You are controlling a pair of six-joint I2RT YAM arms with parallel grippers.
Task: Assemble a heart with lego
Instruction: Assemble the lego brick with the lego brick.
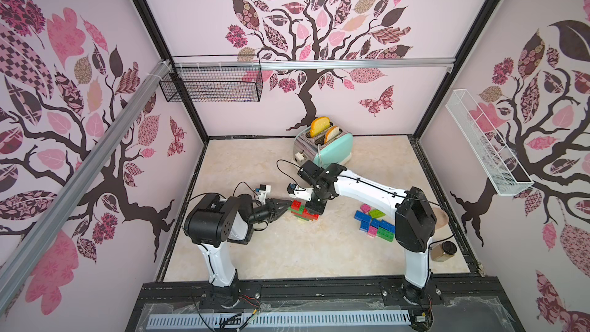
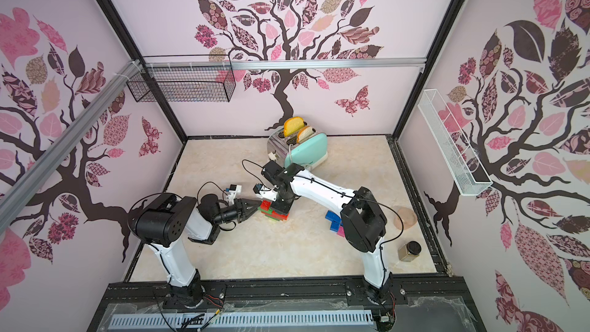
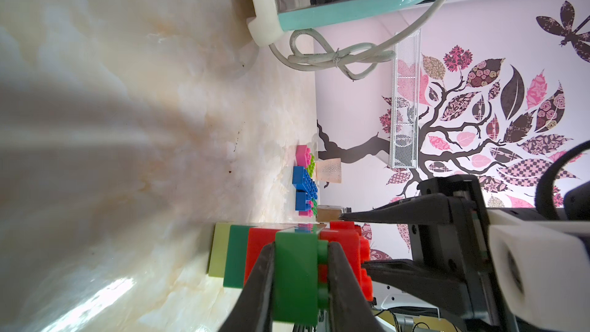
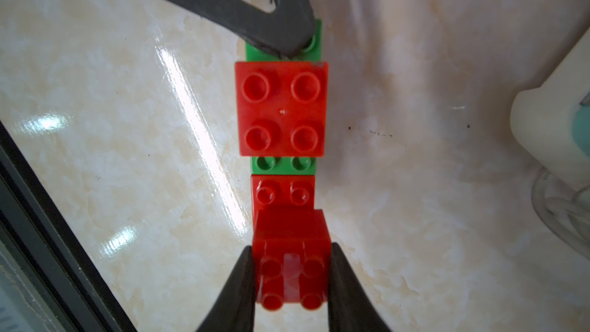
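- Lego stack point(image 1: 302, 211) long axis ran gripper-to-gripper, studs up.
- Left gripper point(image 3: 300, 247) clamped green brick point(image 3: 295, 269), right gripper point(image 4: 291, 250) red brick point(image 4: 292, 228).
- Lime base point(image 3: 218, 247) seen from left wrist, not right.

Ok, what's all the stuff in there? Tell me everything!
table: one, beige marble, under it all.
lego stack: one, red, green and lime, mid-table.
loose lego: several, blue, pink, green, lime, right of the stack.
toaster: one, mint and silver, at the back.
bread slices: two, golden, in the toaster.
jar: one, dark lid, front right corner.
cup: one, pinkish, right edge.
wire basket: one, black, back wall.
mesh shelf: one, white, right wall.
left hand: one, black, shut on the stack's green brick.
right hand: one, black, shut on a red brick atop the stack.
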